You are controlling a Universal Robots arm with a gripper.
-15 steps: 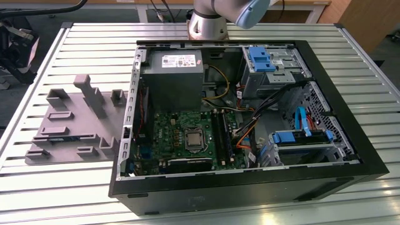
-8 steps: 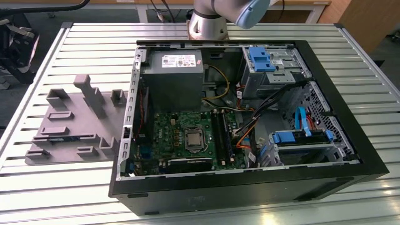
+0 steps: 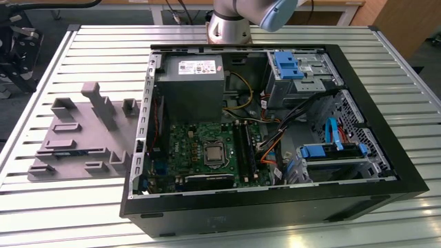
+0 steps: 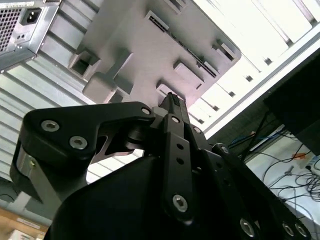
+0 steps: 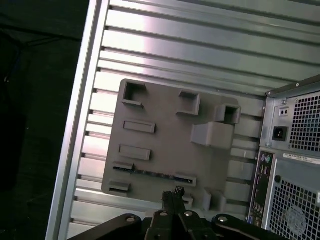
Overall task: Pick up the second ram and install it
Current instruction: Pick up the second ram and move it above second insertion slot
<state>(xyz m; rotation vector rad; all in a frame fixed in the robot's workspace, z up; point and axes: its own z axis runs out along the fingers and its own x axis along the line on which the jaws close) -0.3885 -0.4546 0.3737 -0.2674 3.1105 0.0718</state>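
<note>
The second ram (image 3: 71, 153) is a thin green-blue strip standing on edge in a slot of the grey holder plate (image 3: 76, 137), at the exterior view's left of the computer case. Both wrist views look down on it: the ram (image 5: 153, 173) shows as a dark strip with small chips, also the ram (image 4: 186, 46). My gripper (image 5: 172, 192) hangs above the plate, well away from the strip and not touching it. Its black fingers (image 4: 170, 101) are pressed together, shut on nothing. The black memory slots (image 3: 244, 146) lie on the green motherboard (image 3: 196, 150).
The open black computer case (image 3: 276, 206) takes up the middle of the slatted metal table (image 3: 103, 51). Inside are a grey power supply (image 3: 189, 82), blue drive brackets (image 3: 286, 64) and loose cables. The arm's base (image 3: 227, 23) stands behind the case. The table's edge (image 5: 75, 140) runs beside the plate.
</note>
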